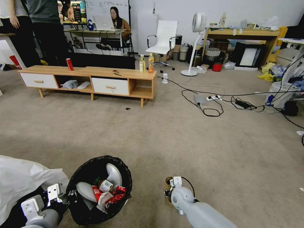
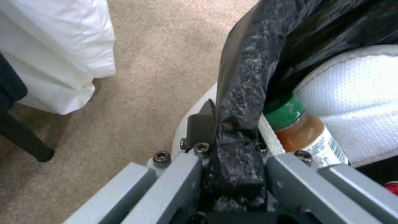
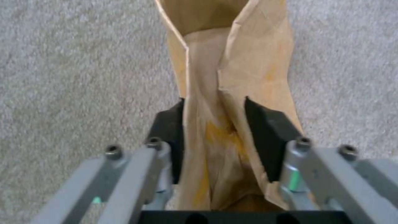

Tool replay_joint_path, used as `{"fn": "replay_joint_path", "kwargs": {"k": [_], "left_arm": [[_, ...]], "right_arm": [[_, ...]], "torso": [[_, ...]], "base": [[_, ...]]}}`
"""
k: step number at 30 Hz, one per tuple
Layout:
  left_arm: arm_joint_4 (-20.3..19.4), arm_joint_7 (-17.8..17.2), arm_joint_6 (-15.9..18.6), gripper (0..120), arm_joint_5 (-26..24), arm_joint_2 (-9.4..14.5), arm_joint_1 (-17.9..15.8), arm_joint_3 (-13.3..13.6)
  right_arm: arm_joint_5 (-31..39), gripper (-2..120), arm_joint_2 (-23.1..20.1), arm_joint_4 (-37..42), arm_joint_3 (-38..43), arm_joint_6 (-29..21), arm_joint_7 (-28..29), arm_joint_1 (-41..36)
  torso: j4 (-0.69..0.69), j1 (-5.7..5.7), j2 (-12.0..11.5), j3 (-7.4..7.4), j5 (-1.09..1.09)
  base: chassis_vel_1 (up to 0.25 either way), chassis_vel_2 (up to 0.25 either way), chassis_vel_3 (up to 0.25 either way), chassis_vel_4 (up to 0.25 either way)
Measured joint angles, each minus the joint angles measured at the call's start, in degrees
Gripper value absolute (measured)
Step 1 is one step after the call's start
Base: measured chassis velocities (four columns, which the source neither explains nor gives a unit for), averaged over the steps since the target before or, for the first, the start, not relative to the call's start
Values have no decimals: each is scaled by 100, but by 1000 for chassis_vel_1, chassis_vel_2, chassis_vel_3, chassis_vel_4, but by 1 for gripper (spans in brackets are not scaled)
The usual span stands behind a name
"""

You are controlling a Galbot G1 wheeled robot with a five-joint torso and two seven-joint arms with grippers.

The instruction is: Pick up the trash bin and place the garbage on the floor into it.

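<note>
Beige carpet floor (image 1: pixel 177 139) runs across an office room; the low wooden TV cabinet (image 1: pixel 88 80) stands well beyond the bin, cables (image 1: pixel 221 103) trailing off toward the room's far side.

My left gripper (image 2: pixel 234 161) is pinched on the trash bin (image 1: pixel 98 190) rim, its pads pressed together over the black liner (image 2: pixel 244 93) and the white wall under it. I hold the bin at the gripper. Inside the bin: a bottle with green cap (image 2: pixel 286 110) lying against a pale grey flap (image 2: pixel 356 96), a red-and-white wrapper (image 1: pixel 110 194), crumpled white pieces. White plastic sheeting (image 1: pixel 22 177) hangs above the carpet just beside the bin, on its side away from the right arm.

My right gripper (image 3: pixel 215 137) sits near the bin, low over the carpet. Its pads press on both sides of a tan paper bag (image 3: pixel 224 93); the bag's open mouth points away from the wrist. I cannot tell whether the bag touches the carpet.
</note>
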Motion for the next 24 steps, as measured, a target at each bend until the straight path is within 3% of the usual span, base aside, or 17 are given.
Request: {"fn": "replay_joint_path", "kwargs": {"k": [10,17,24], "left_arm": [[55,13,0,1,52,-95,-54,48],[73,16,0,1,77,-126,-73,85],[73,17,7,1,81,-109,-77,89]], "right_arm": [[-156,0,-24,-157,-57,71,-88,-73],[-165,0,-210,72,-47,127,-110,-197],[-94,0,-711,715,32,220,-47,-266]], "torso": [[2,0,1,0,1],[-1,0,1,0,0],[-2,0,1,0,0]], "base": [[0,0,0,0],[0,0,0,0],[0,0,0,0]]}}
